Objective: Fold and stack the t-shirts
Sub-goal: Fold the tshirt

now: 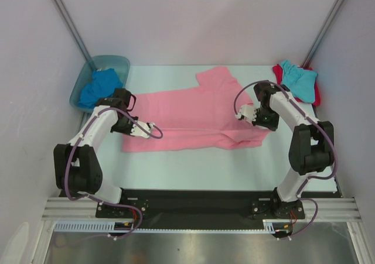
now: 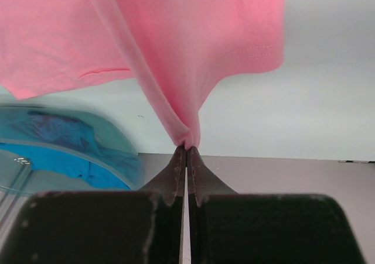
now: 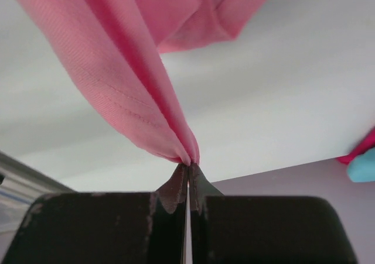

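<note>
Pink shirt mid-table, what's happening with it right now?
Both arms have hold of the pink t-shirt, which is spread across the table. The left gripper is shut on a pinch of cloth at its left side, the right gripper on one at its right side. A blue t-shirt sits in the tub. A turquoise t-shirt lies on a red t-shirt at the far right corner.

tub (image 1: 80, 87): blue-green translucent plastic, far-left corner of tabletop | tabletop (image 1: 193, 170): pale, smooth | base plate (image 1: 199, 201): black, along near edge | walls (image 1: 187, 18): plain white, left, far, right
</note>
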Available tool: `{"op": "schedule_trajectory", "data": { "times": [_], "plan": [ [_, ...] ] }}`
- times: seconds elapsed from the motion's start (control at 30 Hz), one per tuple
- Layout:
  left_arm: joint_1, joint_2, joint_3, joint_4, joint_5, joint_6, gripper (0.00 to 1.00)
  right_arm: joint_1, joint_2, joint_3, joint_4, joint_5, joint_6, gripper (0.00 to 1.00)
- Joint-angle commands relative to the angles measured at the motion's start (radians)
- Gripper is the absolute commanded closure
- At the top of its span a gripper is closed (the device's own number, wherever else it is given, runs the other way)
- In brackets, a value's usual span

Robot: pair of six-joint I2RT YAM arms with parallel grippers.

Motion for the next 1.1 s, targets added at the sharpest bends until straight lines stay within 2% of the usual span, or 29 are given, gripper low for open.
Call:
{"op": "schedule_trajectory", "data": {
  "times": [0.0,0.67,1.07],
  "plan": [
    [0.002,-0.009,0.014,-0.029,-0.039,0.02,1.0,-0.012,0.036,0.062,0.079,0.046,-0.016,1.0],
    [0.013,-0.021,-0.02,-0.041,-0.076,0.032,1.0,0.041,0.131,0.113,0.24,0.035,0.013,1.0],
    [0.008,0.051,-0.015,-0.012,-0.033,0.034,1.0,0.048,0.153,0.13,0.294,0.056,0.025,1.0]
  ]
}}
